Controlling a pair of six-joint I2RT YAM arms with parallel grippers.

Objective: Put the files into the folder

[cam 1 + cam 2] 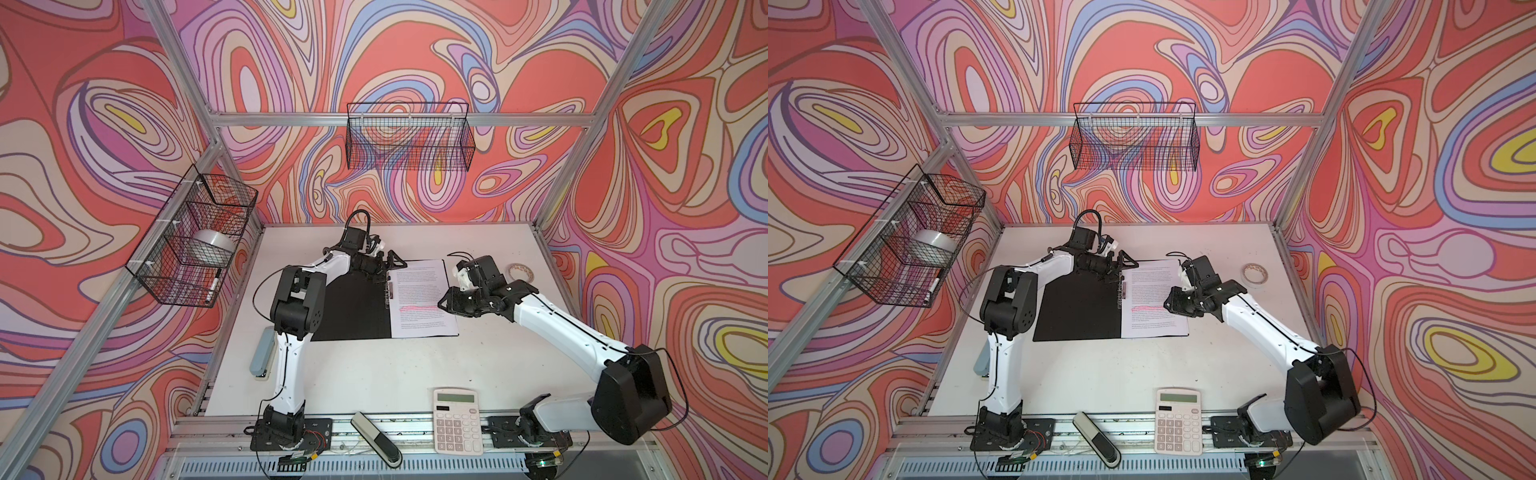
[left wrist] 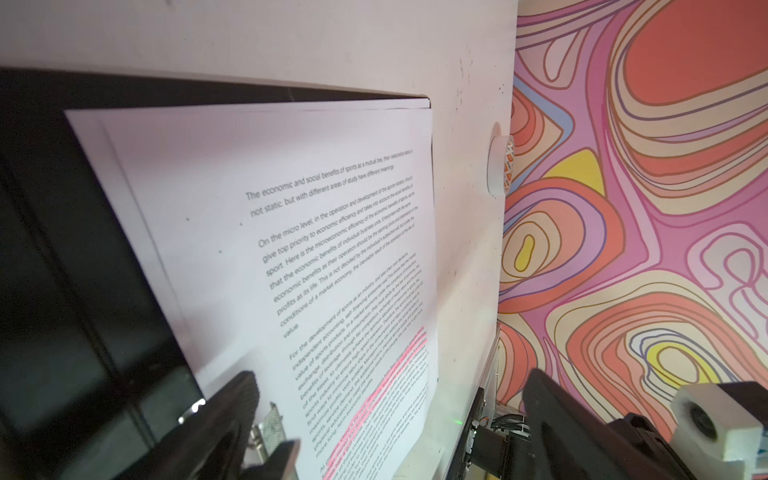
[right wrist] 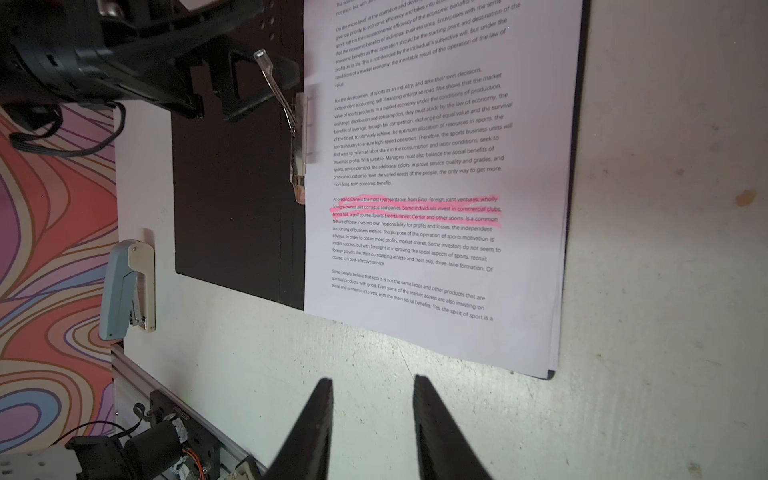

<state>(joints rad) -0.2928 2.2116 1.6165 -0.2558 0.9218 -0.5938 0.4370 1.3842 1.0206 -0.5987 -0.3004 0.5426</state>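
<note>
The folder (image 1: 353,307) (image 1: 1079,307) lies open on the table, black inside up. The files (image 1: 419,299) (image 1: 1150,299), white sheets with a pink-highlighted passage, lie flat on its right half. Along the spine, the metal clip (image 3: 297,124) (image 2: 272,424) has its wire lever raised. My left gripper (image 1: 384,268) (image 1: 1117,266) (image 2: 392,374) stands wide open over the far end of the spine, next to the clip, holding nothing. My right gripper (image 1: 442,301) (image 1: 1167,305) (image 3: 374,378) hovers at the files' right edge, fingers apart with only bare table between them.
A white calculator (image 1: 457,419) and a grey-black tool (image 1: 376,438) sit at the front edge. A blue-grey stapler (image 1: 261,353) (image 3: 124,286) lies left of the folder. A tape roll (image 1: 519,272) (image 2: 500,162) lies right of it. Wire baskets (image 1: 191,241) (image 1: 409,137) hang on the frame.
</note>
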